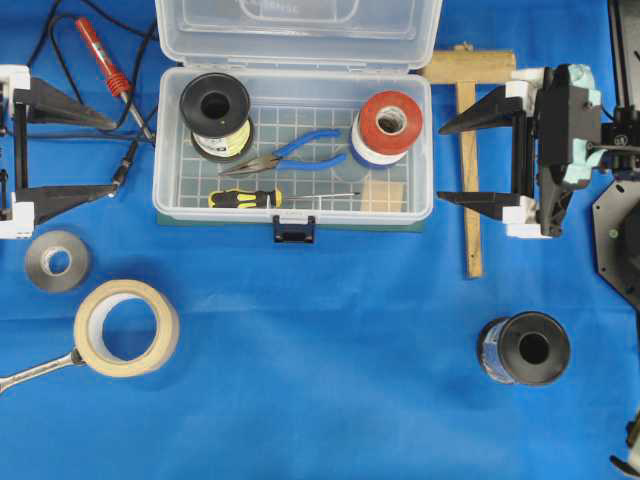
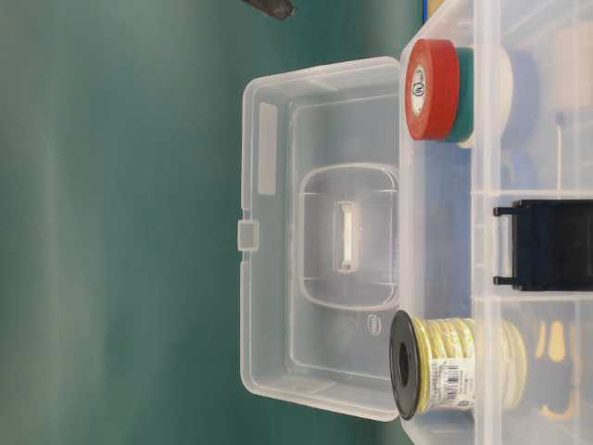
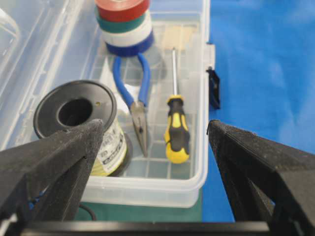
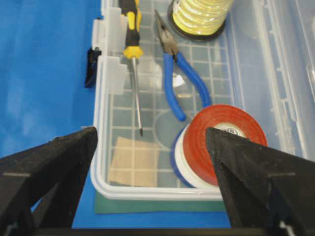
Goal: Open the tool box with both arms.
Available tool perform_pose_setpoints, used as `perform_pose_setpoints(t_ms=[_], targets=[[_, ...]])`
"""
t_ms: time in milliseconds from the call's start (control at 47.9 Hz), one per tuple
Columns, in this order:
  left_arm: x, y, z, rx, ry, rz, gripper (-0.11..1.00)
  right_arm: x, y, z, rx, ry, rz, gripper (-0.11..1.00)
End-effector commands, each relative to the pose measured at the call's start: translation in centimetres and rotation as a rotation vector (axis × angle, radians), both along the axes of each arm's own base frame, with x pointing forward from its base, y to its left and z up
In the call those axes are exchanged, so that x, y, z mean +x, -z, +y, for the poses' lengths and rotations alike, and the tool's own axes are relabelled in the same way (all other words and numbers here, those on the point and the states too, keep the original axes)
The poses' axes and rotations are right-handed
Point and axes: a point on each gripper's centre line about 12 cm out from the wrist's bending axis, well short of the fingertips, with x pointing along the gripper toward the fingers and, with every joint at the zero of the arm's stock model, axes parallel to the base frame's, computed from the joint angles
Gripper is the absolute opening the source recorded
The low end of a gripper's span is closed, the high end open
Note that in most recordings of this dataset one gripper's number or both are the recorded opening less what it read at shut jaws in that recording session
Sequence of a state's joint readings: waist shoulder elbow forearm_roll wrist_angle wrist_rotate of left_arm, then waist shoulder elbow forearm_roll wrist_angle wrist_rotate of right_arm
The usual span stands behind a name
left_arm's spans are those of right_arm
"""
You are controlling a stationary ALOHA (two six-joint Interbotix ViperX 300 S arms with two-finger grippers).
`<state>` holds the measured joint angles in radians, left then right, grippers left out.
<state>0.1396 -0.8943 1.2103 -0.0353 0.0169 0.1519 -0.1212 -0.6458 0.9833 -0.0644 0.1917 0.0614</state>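
The clear tool box (image 1: 292, 214) stands open on the blue cloth, and its lid (image 1: 298, 30) is swung back at the far side. The dark blue latch (image 1: 294, 229) hangs at the front. Inside lie a yellow wire spool (image 1: 215, 115), blue pliers (image 1: 300, 152), a yellow-black screwdriver (image 1: 245, 198) and a red-topped tape stack (image 1: 388, 127). My left gripper (image 1: 117, 153) is open just off the box's left end (image 3: 147, 189), touching nothing. My right gripper (image 1: 440, 162) is open beside the right end (image 4: 152, 191), also empty. The table-level view shows the raised lid (image 2: 315, 232).
A red soldering iron (image 1: 103, 60) and cables lie at the back left. A wooden mallet (image 1: 468, 150) lies just right of the box, its handle under my right gripper's fingers. In front are a grey tape roll (image 1: 56, 261), masking tape (image 1: 126, 327), a wrench (image 1: 35, 370) and a black spool (image 1: 525, 348).
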Motion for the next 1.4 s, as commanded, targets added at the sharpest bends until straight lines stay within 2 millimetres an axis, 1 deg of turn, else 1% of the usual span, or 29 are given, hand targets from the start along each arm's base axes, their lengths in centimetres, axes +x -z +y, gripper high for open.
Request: perform_pose_setpoints(t_ms=[0, 167, 272, 439, 564, 689, 898, 1107, 1379], targets=[[-0.1, -0.6, -0.1, 0.0, 0.002, -0.019, 0.91, -0.4, -0.8, 0.1, -0.005, -0.003, -0.018, 0.86], [-1.3, -0.4, -0.3, -0.019, 0.0, 0.0, 0.91, -2.5, -1.3, 0.3, -0.006, 0.001, -0.029, 0.86], [-1.9, -0.3, -0.5, -0.034, 0.005, -0.003, 0.9, -4.0, -1.3, 0.5, -0.009, 0.003, -0.047, 0.86], [-2.6, 0.5, -1.0, -0.049, 0.021, 0.012, 0.9, -6.0, -0.5, 0.7, 0.001, 0.008, -0.059, 0.86], [-3.0, 1.5, -1.2, -0.075, 0.024, 0.03, 0.9, -6.9, 0.7, 0.9, 0.028, 0.019, -0.058, 0.86], [-3.2, 2.4, -1.3, -0.101, 0.015, 0.049, 0.9, -7.3, 1.9, 0.9, 0.064, 0.038, -0.038, 0.86], [-3.4, 2.9, -1.3, -0.105, 0.015, 0.047, 0.9, -7.5, 3.4, 1.0, 0.114, 0.064, -0.015, 0.86], [-3.5, 3.4, -1.3, -0.103, 0.014, 0.034, 0.9, -7.4, 3.7, 0.9, 0.123, 0.071, -0.004, 0.86], [-3.4, 3.3, -1.3, -0.103, 0.014, 0.031, 0.9, -7.4, 3.7, 0.9, 0.123, 0.071, -0.004, 0.86]])
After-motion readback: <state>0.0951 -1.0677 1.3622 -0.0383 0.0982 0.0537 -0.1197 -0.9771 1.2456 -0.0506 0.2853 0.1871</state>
